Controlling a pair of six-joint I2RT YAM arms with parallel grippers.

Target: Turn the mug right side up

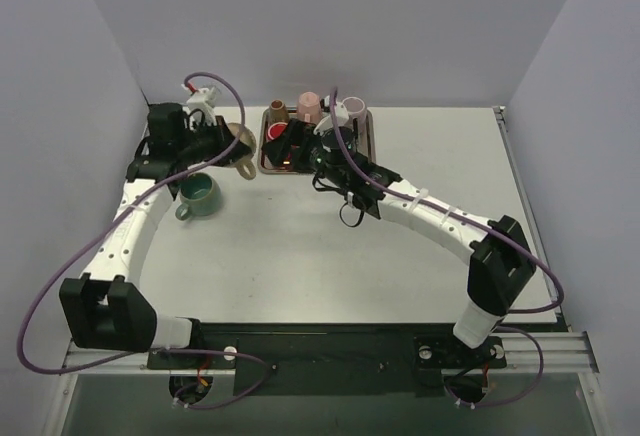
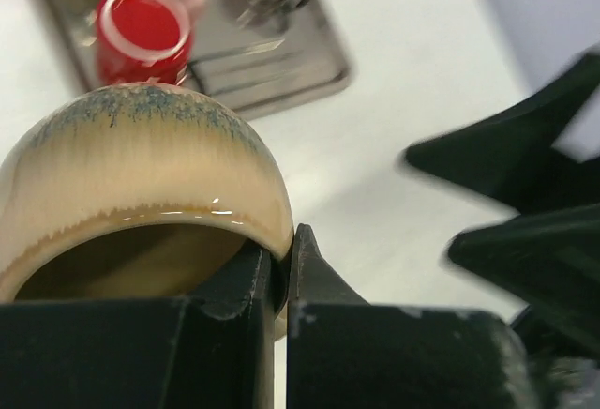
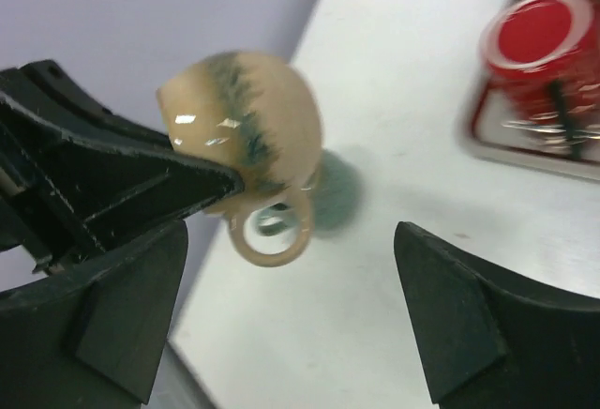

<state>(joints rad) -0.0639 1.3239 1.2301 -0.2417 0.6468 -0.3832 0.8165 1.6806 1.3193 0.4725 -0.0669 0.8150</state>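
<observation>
A tan mug with a blue-green glaze hangs in the air left of the tray, tilted. My left gripper is shut on it. In the left wrist view the jaws pinch the mug's rim, one finger inside and one outside. In the right wrist view the mug hangs with its handle pointing down. My right gripper is open and empty over the tray's left part, facing the mug, with its fingers wide apart.
A green mug stands upright on the table below the held mug. A metal tray at the back holds several cups, including a red one, which also shows in the right wrist view. Walls close in on the left, back and right.
</observation>
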